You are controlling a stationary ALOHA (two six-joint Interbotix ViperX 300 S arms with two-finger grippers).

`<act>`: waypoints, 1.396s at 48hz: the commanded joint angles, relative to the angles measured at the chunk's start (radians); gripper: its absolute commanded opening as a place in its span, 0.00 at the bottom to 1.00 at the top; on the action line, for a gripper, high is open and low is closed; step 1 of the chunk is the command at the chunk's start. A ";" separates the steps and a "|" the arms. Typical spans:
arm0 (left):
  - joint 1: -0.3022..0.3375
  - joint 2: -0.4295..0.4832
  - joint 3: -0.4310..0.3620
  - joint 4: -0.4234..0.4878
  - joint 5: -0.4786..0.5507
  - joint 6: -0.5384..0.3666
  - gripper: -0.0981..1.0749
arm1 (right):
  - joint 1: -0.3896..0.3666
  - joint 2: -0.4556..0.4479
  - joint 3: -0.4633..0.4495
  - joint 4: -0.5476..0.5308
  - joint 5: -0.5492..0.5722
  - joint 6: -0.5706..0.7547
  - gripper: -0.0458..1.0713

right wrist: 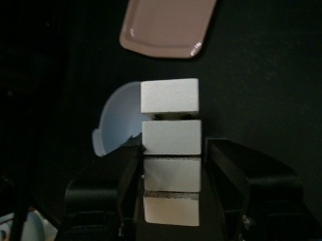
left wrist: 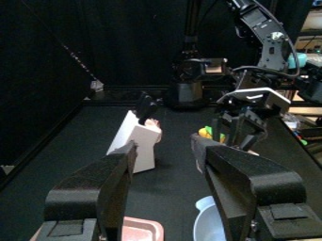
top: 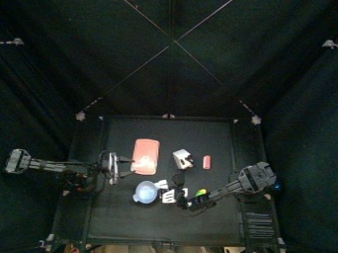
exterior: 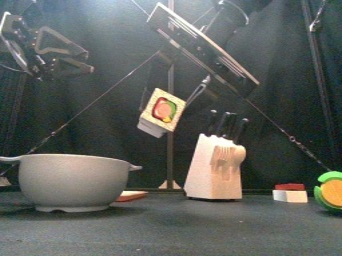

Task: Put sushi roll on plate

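The sushi roll [right wrist: 172, 136], a small white block, sits clamped in the right gripper [right wrist: 172, 193], short of the flat salmon-orange plate [right wrist: 170, 28]; left gripper [left wrist: 170, 184] gapes empty.

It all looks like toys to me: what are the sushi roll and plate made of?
Sushi roll: likely painted wood or plastic; matte, flat faces, crisp edges. Plate: probably plastic; smooth, evenly salmon, rounded moulded rim. Neither is certain.
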 commanded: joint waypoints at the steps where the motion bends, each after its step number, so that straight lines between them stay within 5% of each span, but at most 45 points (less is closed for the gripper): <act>1: 0.003 -0.015 -0.008 0.000 -0.009 -0.002 0.83 | -0.043 -0.055 -0.046 -0.037 -0.003 0.002 0.68; 18: 0.003 -0.035 0.002 0.000 -0.009 -0.002 0.83 | -0.190 0.046 -0.201 -0.207 -0.066 0.000 0.68; 39: 0.003 -0.035 0.008 0.000 -0.009 -0.003 0.83 | -0.298 0.164 -0.235 -0.183 0.034 0.008 0.68; 67: 0.014 -0.035 0.011 0.002 -0.009 0.002 0.83 | -0.333 0.293 -0.314 -0.146 -0.002 0.002 0.69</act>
